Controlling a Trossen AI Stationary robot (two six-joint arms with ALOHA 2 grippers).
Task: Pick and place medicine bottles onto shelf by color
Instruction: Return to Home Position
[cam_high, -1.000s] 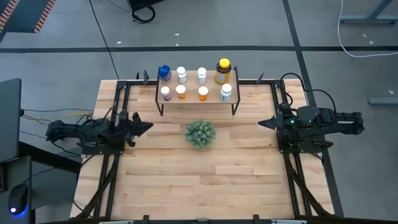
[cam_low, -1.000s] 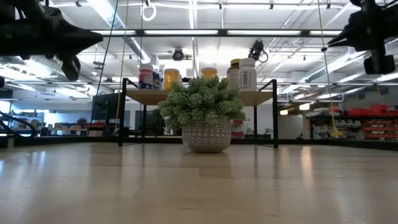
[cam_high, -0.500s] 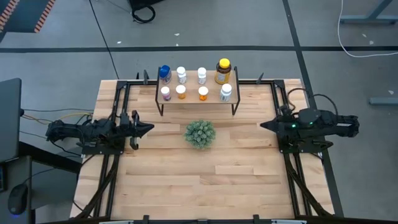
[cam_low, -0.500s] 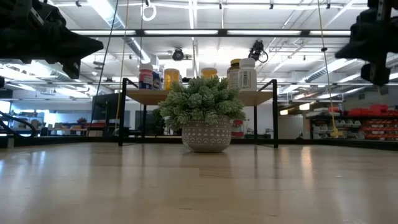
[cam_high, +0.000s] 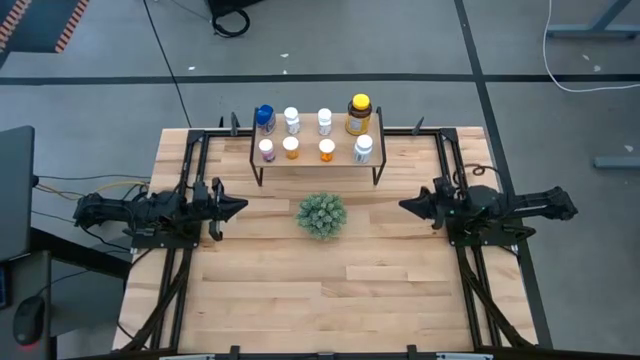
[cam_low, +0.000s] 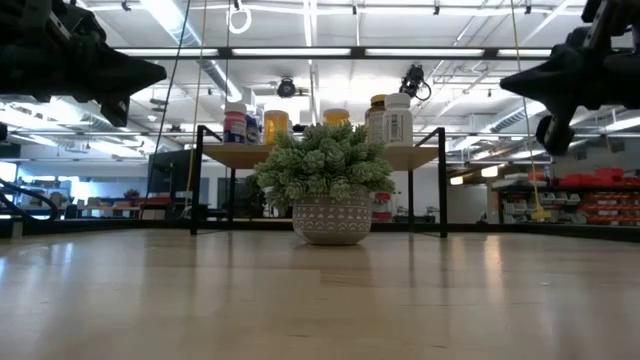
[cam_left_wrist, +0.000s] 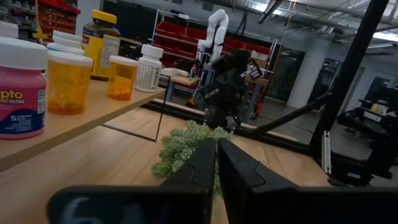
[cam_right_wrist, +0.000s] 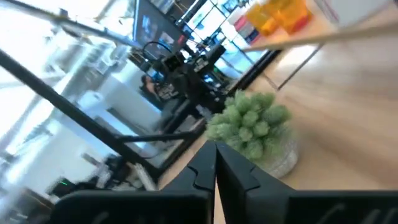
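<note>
Bottles (cam_high: 291, 148) line the shelf (cam_high: 345, 151), well apart from both jaws, seemingly pressed together.

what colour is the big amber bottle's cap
Yellow; the amber bottle's cap shows best in the high view.

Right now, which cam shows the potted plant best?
Low view: the potted plant stands whole and centred, foliage and patterned pot, in front of the shelf. High view shows only its green top. Left wrist view has foliage partly behind the left pincer; right wrist view shows it tilted, beyond the right pincer.
</note>
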